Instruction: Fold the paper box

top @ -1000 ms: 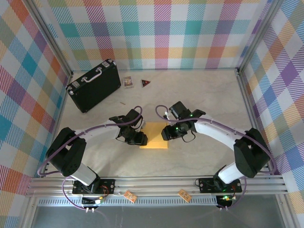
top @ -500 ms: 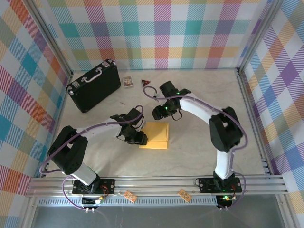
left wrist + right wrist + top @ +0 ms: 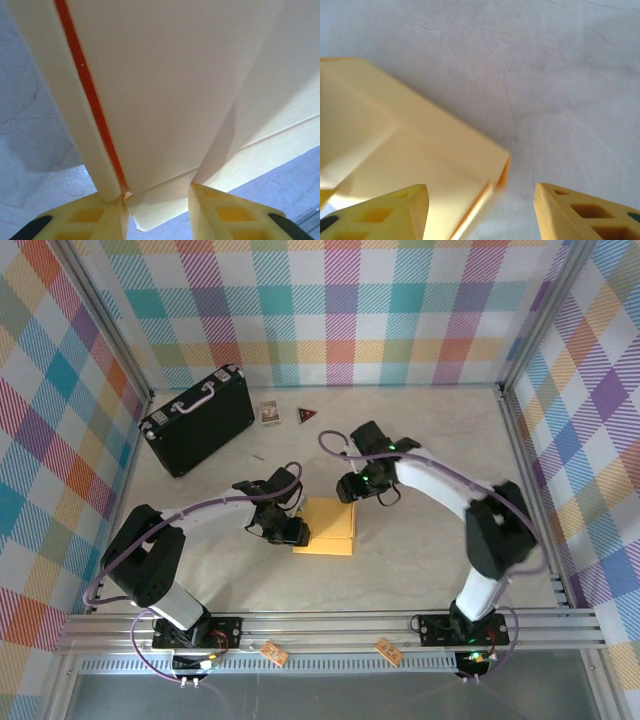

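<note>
The paper box (image 3: 328, 524) is lying on the surface (image 3: 430, 430), already folded into a box shape, so most folding seems done. The left gripper (image 3: 156, 196) is pinching its edge flap. The right gripper (image 3: 480, 194) is hovering wide apart and empty over its far corner.

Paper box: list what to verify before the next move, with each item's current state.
1. left claw gripping the paper box: ok, cardboard fills the gap between its fingers.
2. right claw free to act: ok, open around the box's corner.
3. Box lying flat on the table: ok.
4. All folds closed: cannot tell.
5. black case clear of both arms: ok.
</note>
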You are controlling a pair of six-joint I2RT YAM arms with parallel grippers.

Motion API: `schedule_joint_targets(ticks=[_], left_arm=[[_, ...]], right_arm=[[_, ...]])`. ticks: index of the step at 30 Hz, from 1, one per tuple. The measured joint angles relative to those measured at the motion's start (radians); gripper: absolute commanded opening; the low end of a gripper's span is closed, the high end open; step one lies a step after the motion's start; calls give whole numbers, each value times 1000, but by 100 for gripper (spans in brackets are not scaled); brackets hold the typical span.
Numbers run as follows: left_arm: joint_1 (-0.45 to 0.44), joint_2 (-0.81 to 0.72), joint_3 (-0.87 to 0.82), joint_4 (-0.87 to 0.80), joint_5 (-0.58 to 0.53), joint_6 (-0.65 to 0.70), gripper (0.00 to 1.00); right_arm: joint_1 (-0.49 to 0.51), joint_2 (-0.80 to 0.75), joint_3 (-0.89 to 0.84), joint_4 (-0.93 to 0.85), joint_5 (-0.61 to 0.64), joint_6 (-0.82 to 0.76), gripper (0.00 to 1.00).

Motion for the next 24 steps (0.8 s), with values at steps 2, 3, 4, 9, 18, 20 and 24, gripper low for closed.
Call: schedule_joint_targets(ticks=[2,3,4,9,18,20,24], left_arm=[[0,-7,0,2,8,-1,35],[0,-11,0,3,14,-3,35],[0,-14,0,4,19,-3,35],[1,-26,0,10,45,-8,35],[1,-66,-19,43,64,-30,35],[1,-66,-30,51,67,-31,35],[1,-65,-43,55,68,-31,35]], right_arm=[[-1,-141,-108,13,-31,56,56],[-2,-201,-167,26,-59,82,55],[-2,-241,-216,39,-86,104,54],[1,-292,-433,109,-204,212,48],[22,-259,-500,259,-338,349,43],[27,-251,-511,278,-358,369,43],[27,-230,-515,300,-374,391,41]])
